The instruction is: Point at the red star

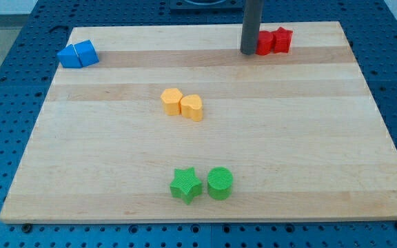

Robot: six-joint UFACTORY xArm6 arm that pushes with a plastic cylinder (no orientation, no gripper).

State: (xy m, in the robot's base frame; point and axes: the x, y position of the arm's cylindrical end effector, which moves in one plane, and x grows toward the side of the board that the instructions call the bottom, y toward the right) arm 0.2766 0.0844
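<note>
The pale wooden board that serves as the surface [116, 158] lies on a blue perforated bench [5, 110]. The arm carries no jaws at all, so there is nothing to be open or closed; it ends in a straight dark rod, and my tip [249, 52] rests on the surface near the view's top edge, right of centre.

Just to the view's right of my tip sit two small red plastic blocks side by side. The nearer one, the red block [264, 43], appears to touch or almost touch the rod, and its shape is partly hidden. The farther one, the red star [282, 40], shows notched points along its outline. The two seem to touch each other, though I cannot be sure.

The red star looks like a light, rigid printed piece with a flat base, so I judge it will slide easily on the smooth wood at the slightest nudge. Since nothing can grasp it, and pointing needs no contact, the safest approach is probably to bring my tip close beside a bare flank of the star, avoiding the neighbouring red block, which could shove it.

Elsewhere lie a blue pair [78, 54] at the view's top left, two yellow blocks [182, 104] in the middle, and a green star [185, 184] beside a green cylinder [220, 183] near the bottom.
</note>
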